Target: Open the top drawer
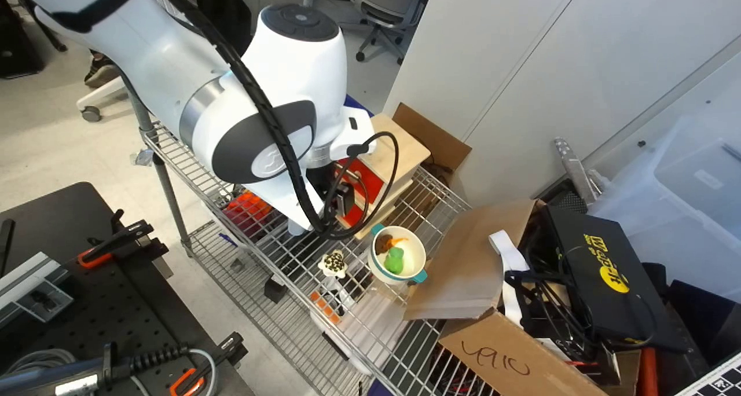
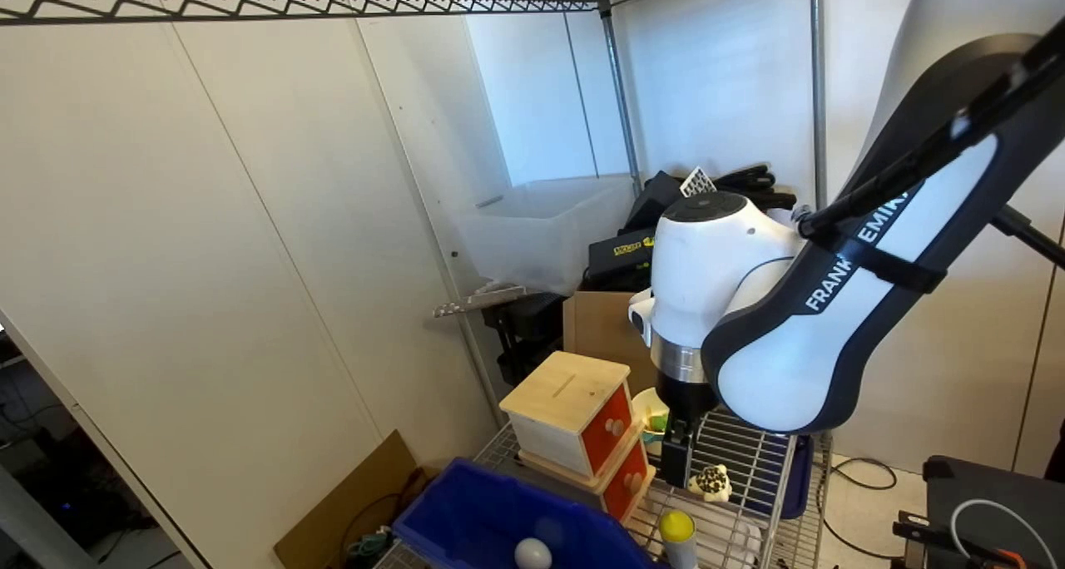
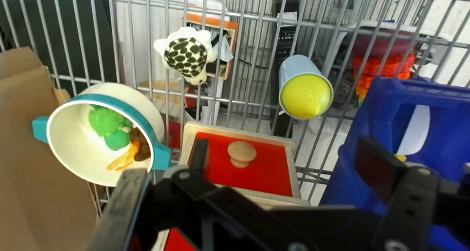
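The little light-wood cabinet has two red fronts with round wooden knobs. Its top drawer looks shut, flush with the frame; the lower drawer is under it. Pointing down just in front of these fronts is my gripper, seen also in an exterior view beside the top drawer. In the wrist view the gripper is open, its fingers wide apart with nothing held. The lower drawer with its knob shows beyond them there. Only a red corner of the top drawer shows, the rest hidden by the gripper.
A blue bin stands beside the cabinet. On the wire shelf are a yellow-ended cylinder, a spotted toy and a two-handled pot with toy food. A cardboard box stands past the pot.
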Tool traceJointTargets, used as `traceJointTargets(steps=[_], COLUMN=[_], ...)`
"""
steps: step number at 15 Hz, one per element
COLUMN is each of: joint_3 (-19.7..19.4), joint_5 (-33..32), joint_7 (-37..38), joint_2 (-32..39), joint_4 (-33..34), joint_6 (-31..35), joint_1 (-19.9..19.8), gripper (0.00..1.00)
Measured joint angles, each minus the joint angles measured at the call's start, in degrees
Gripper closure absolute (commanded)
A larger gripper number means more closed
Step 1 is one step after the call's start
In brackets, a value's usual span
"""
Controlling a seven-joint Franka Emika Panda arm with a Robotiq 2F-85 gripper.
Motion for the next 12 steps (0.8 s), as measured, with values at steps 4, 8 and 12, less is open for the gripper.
traceJointTargets(steps=[4, 8, 12], joint_3=[0.5, 0.0, -0.3], joint_5=[-0.6, -2.7, -3.0], joint_7=[-2.2, -2.7, -2.7], joint_2=[0.5, 0.8, 0.8], joint_4=[-1.2, -2.7, -3.2], joint_6=[5.9, 11.7, 13.6], joint_1=[-0.3, -0.3, -0.3], gripper=[0.00, 0.00, 0.00])
